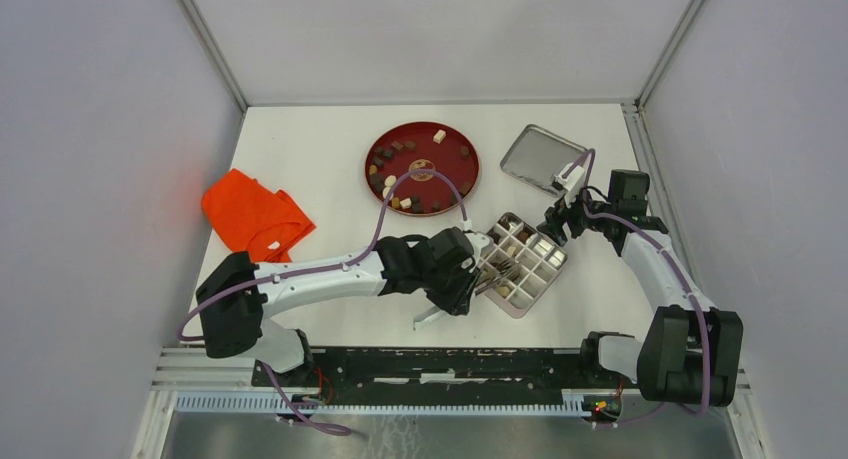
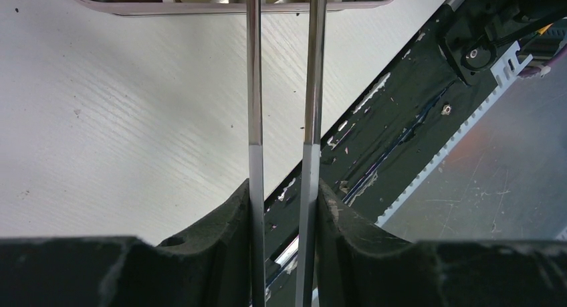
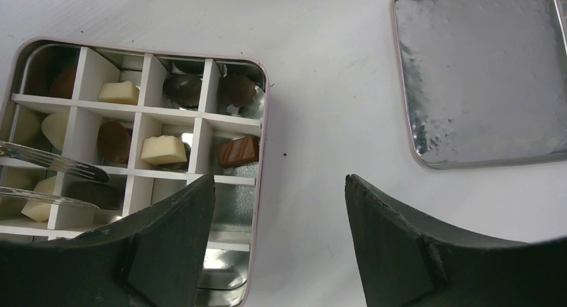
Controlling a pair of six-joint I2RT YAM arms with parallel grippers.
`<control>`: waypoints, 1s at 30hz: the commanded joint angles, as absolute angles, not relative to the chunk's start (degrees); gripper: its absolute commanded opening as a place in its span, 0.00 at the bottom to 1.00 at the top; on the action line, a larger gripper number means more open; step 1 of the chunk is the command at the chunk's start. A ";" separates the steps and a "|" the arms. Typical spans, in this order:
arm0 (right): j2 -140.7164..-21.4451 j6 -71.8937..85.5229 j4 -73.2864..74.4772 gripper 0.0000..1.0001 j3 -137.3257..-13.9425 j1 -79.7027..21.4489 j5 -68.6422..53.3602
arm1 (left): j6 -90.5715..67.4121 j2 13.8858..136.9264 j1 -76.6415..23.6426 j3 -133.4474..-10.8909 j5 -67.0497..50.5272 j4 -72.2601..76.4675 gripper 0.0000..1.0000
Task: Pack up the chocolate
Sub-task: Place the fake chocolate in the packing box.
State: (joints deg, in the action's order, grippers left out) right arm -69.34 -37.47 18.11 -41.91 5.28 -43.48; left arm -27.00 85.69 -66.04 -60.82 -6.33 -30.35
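Chocolate in tin on white table; left tool around tweezers, right tool agape.

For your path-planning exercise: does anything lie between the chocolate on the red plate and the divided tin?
The left gripper and its cable do. The table between the chocolate on its plate and the open tin is bare; the lid lies aside. Only the left arm's cable arcs over the plate's near edge.

Plain grey walls are boxing in a white table, aluminium posts running up the back corners, lighting looking even.
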 commanded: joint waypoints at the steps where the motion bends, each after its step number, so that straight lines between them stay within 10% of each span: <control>1: -68.92 -38.23 17.90 0.77 -44.12 5.45 -44.56 | -25.52 86.03 -66.35 -62.93 -6.03 -30.50 0.40; 30: -68.61 -38.14 18.11 0.77 -44.38 5.45 -45.20 | -32.14 72.80 -65.52 -58.89 0.59 -22.75 0.32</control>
State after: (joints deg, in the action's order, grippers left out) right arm -69.34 -37.58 18.15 -41.98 5.28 -43.88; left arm -29.19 76.66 -65.98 -59.83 -2.87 -26.63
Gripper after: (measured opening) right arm 0.771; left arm 0.386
